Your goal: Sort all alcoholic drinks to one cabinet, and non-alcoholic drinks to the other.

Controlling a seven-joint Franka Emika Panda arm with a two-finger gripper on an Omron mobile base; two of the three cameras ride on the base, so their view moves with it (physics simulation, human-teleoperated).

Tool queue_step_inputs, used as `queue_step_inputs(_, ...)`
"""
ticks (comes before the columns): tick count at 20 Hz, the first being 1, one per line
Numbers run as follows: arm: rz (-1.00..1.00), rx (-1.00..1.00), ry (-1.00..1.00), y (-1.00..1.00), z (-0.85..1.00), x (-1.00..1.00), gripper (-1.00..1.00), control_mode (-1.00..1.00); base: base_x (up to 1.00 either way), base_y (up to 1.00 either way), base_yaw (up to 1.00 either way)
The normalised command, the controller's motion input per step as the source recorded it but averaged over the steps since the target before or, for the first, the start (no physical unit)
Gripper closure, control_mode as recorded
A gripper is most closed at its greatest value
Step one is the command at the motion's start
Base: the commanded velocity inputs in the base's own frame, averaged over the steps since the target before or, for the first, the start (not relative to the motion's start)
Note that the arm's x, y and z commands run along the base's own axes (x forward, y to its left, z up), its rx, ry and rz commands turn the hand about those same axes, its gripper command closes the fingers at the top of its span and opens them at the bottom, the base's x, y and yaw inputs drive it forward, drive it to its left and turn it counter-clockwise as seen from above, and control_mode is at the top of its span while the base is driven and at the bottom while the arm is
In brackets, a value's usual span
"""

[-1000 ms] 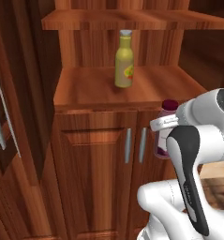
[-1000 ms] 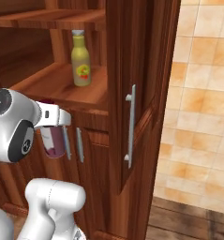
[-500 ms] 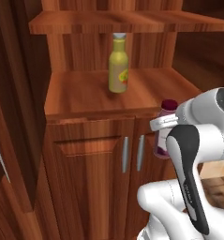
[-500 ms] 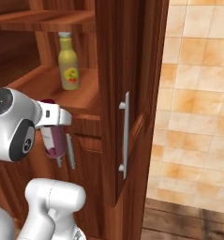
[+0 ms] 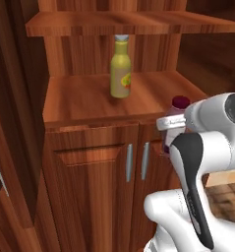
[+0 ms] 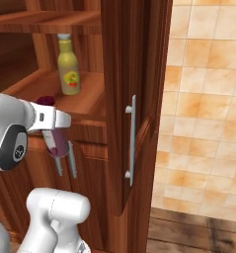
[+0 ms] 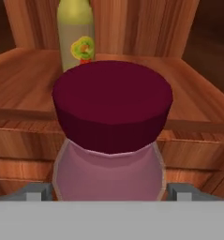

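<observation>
My end effector (image 7: 108, 190) gripped the upright maroon bottle (image 7: 111, 136). The cabinet shelf (image 5: 84, 101) lay straight ahead, its front edge near, the yellow bottle (image 5: 120, 69) further back.

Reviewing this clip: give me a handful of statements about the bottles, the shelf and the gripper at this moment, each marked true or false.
1. The yellow bottle stands upright on the cabinet shelf. True.
2. The maroon bottle lies on its side on the shelf. False: it is held in the gripper, in front of the shelf edge.
3. The gripper is empty. False: it is shut on the maroon bottle.
4. The lower cabinet doors under the shelf are closed. True.
5. The yellow bottle has a red cap. False: its cap is grey.
</observation>
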Motion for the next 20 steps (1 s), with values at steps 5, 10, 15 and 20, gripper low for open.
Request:
queue_step_inputs(5, -0.18, 0.0, -0.22, 0.0, 0.65, 0.3, 1.0, -1.0, 0.0, 0.0, 0.0)
queue_step_inputs(10, -0.1, 0.03, -0.08, 0.0, 0.39, 0.82, 1.0, -1.0, 0.0, 0.0, 0.0)
queue_step_inputs(15, 0.0, 0.02, 0.0, -0.06, 0.0, 1.0, 1.0, -1.0, 0.0, 0.0, 0.0)
queue_step_inputs(20, 0.0, 0.03, 0.0, -0.3, 0.0, 1.0, 1.0, -1.0, 0.0, 0.0, 0.0)
